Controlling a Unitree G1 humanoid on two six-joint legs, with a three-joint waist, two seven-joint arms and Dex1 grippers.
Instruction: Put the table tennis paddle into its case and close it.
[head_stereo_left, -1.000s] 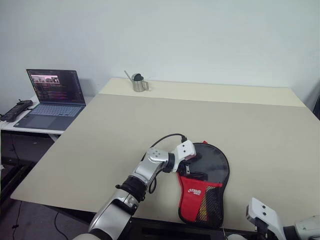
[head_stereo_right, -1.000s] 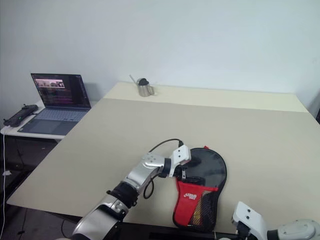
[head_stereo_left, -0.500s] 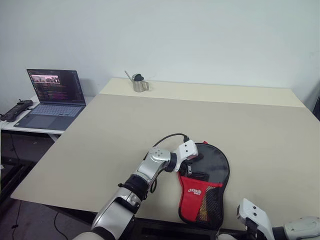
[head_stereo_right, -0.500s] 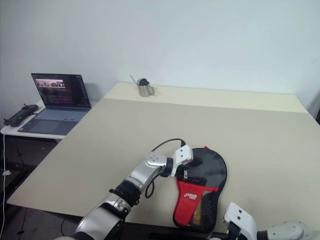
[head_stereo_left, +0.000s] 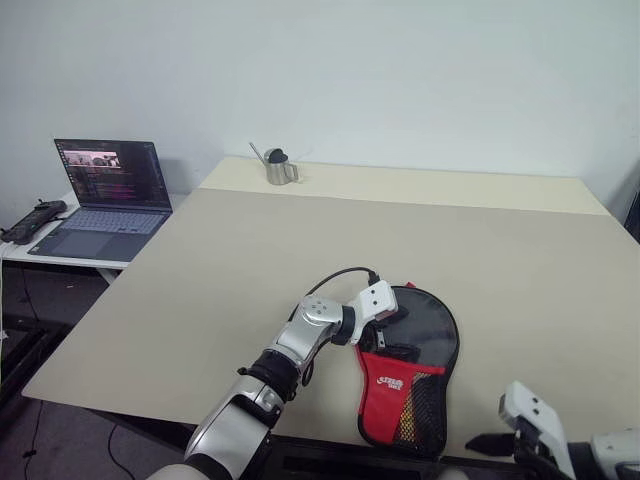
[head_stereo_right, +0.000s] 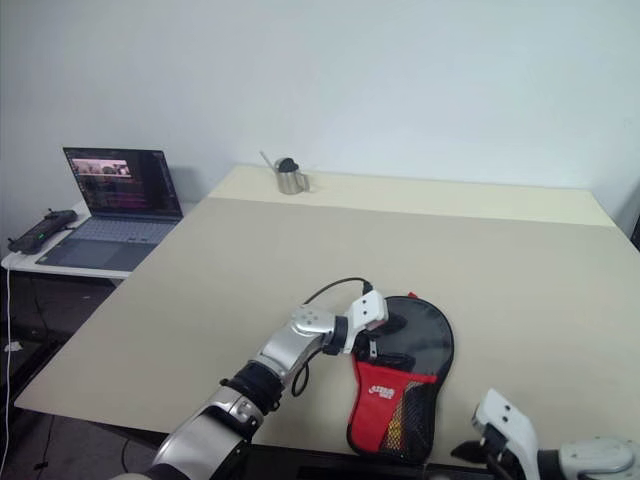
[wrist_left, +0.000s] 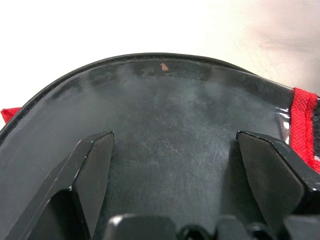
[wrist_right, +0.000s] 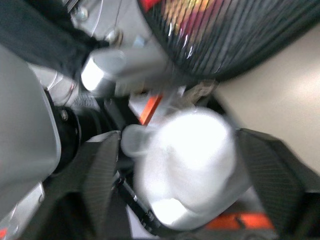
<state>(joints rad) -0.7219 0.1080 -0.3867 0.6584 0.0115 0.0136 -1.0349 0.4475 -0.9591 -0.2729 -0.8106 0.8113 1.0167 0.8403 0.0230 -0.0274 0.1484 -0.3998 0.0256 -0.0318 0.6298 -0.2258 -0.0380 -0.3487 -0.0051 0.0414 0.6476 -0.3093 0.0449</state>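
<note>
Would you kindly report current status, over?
Left gripper open over the black and red fabric paddle case. Right gripper open beside the case's white fluffy zipper ball. Nothing blocking.

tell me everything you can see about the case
The case is a paddle-shaped black pouch lying flat near the table's near edge, round end away from the robot. Its narrow end has a red panel with a white logo and a black mesh pocket. The round part looks like smooth, glossy dark material with a black rim. The left gripper, fingers open, rests over its round part. The right gripper is apart from it.
</note>
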